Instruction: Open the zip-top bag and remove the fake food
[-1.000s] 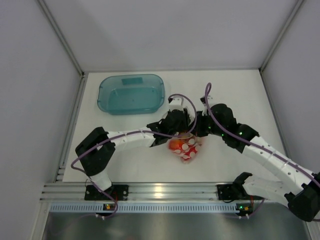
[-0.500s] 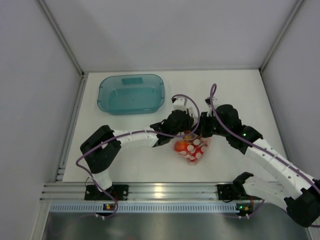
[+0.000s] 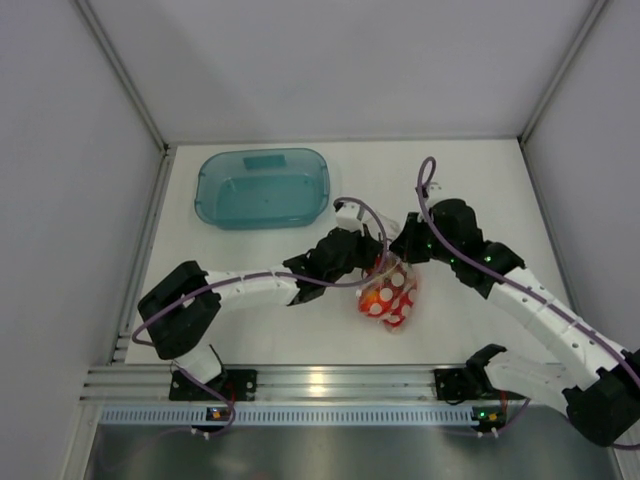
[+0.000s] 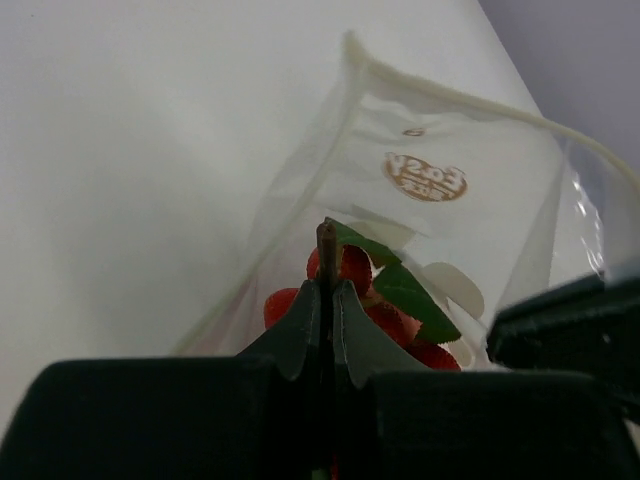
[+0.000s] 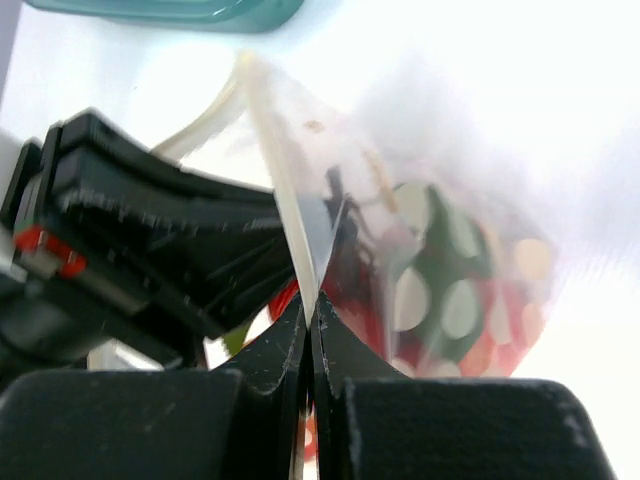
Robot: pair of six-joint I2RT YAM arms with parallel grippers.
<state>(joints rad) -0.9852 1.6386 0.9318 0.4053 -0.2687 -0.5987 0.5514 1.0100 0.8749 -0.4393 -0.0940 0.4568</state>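
The zip-top bag, clear with white dots, hangs over the table with its mouth open. My right gripper is shut on the bag's zip edge and holds it up. My left gripper reaches into the bag's mouth and is shut on the brown stem of the red berry cluster with green leaves. The zip strip arches above the cluster. More red fake food shows through the bag's wall. The left gripper's black body sits just left of the right fingers.
A translucent teal tray stands at the back left of the white table, and its rim also shows in the right wrist view. White walls enclose the table on three sides. An aluminium rail runs along the near edge.
The bag and the right gripper have shifted a little to the right. The left arm's elbow has swung left and its gripper has closed on the stem in the bag.
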